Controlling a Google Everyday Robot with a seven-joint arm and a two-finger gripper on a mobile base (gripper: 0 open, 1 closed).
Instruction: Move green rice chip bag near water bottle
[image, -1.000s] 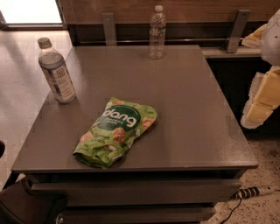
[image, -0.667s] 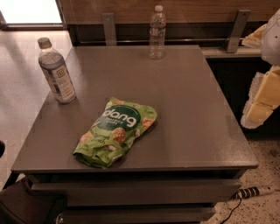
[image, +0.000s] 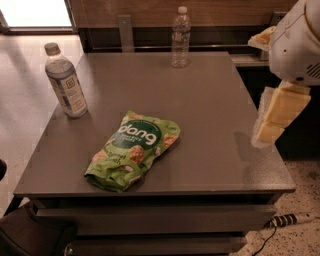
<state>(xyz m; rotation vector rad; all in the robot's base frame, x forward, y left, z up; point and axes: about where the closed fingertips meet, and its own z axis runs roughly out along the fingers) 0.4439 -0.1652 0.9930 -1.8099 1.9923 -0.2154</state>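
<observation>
The green rice chip bag (image: 134, 150) lies flat on the grey table (image: 215, 115), towards the front and left of centre, with its white "dang" lettering facing up. The water bottle (image: 180, 37), slim and clear with a white cap, stands upright at the table's far edge, near the middle. My gripper (image: 274, 116) hangs below a white arm housing (image: 297, 42) at the right edge of the view, over the table's right edge. It is well to the right of the bag and holds nothing that I can see.
A wider bottle (image: 66, 82) with a grey cap and a large white-and-dark label stands near the table's left edge. A wooden wall and a ledge run behind the table. A power strip (image: 287, 219) lies on the floor at the lower right.
My arm has come further into view from the right, and its white housing now shows at the top right. The bag and both bottles have not moved.
</observation>
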